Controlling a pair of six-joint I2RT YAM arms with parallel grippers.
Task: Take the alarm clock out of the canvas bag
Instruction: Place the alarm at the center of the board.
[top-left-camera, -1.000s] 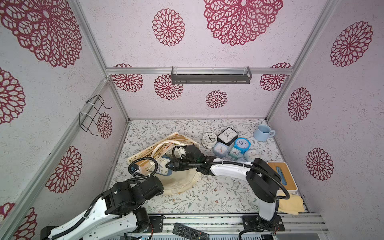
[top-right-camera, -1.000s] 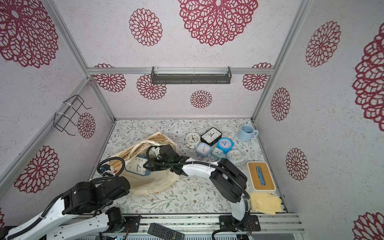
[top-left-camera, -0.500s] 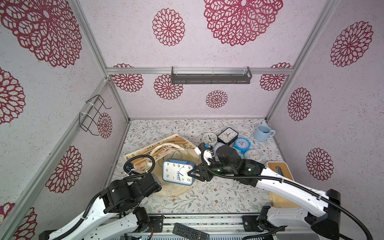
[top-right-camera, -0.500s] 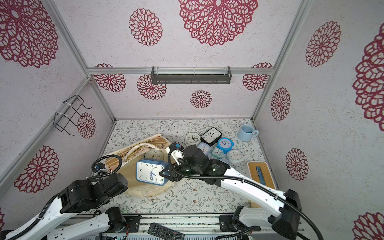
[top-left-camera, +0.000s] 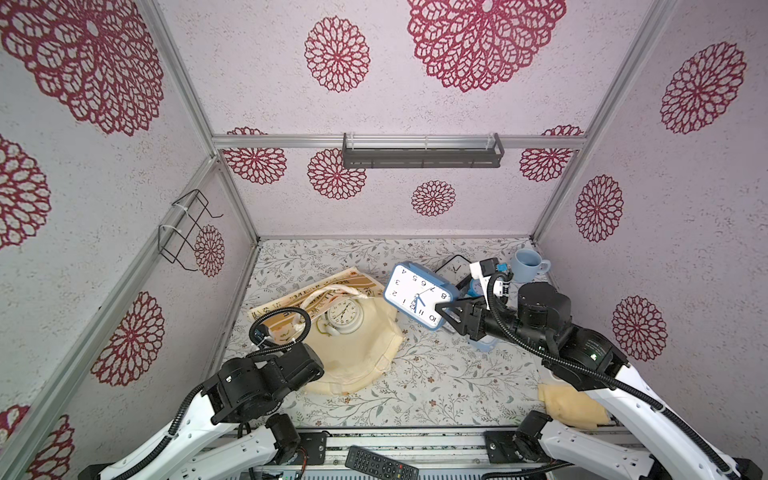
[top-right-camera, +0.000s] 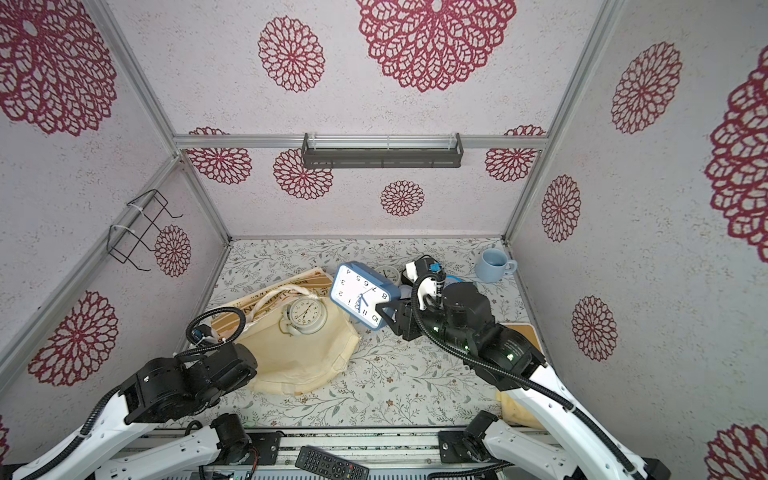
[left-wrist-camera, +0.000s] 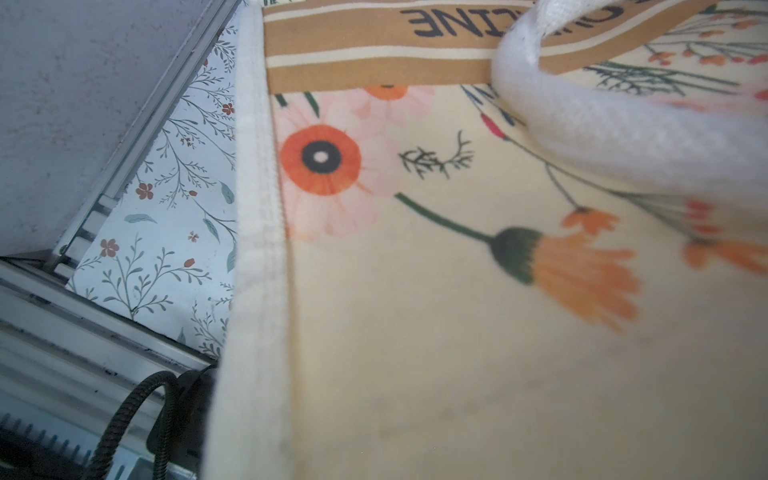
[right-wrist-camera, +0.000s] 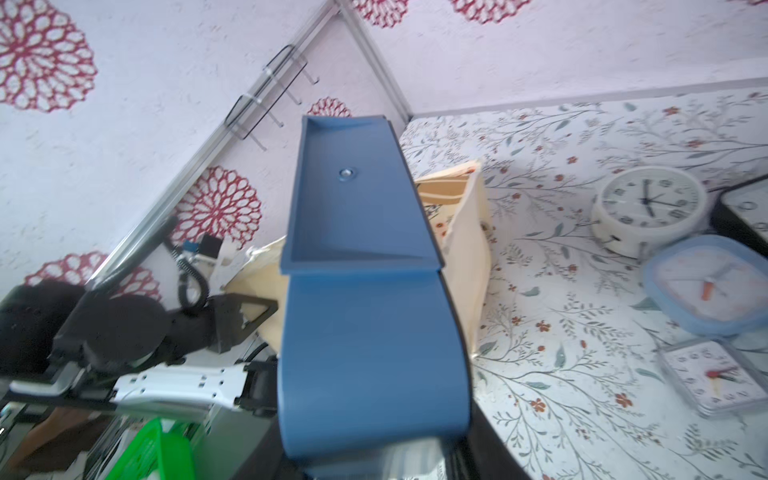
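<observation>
The alarm clock (top-left-camera: 411, 291) has swung clear of the canvas bag (top-left-camera: 357, 357), with the right gripper (top-left-camera: 441, 311) clamped on its corner. Looks like stiff, light, slick plastic, so edge grips suit it. The left gripper (right-wrist-camera: 251, 309) is closed by the bag.

Bare desk (top-left-camera: 440, 374) lies open between the canvas bag (top-left-camera: 357, 353) and a yellow cloth (top-left-camera: 569, 405) at the front right. Back right, a black clock (top-left-camera: 456, 264), a mug (top-left-camera: 527, 266) and other clocks (right-wrist-camera: 648, 208) crowd the way.

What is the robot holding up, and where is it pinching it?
The right gripper holds the blue alarm clock, pinched at its edge beside the 10 on the face, clear of the canvas bag.
</observation>
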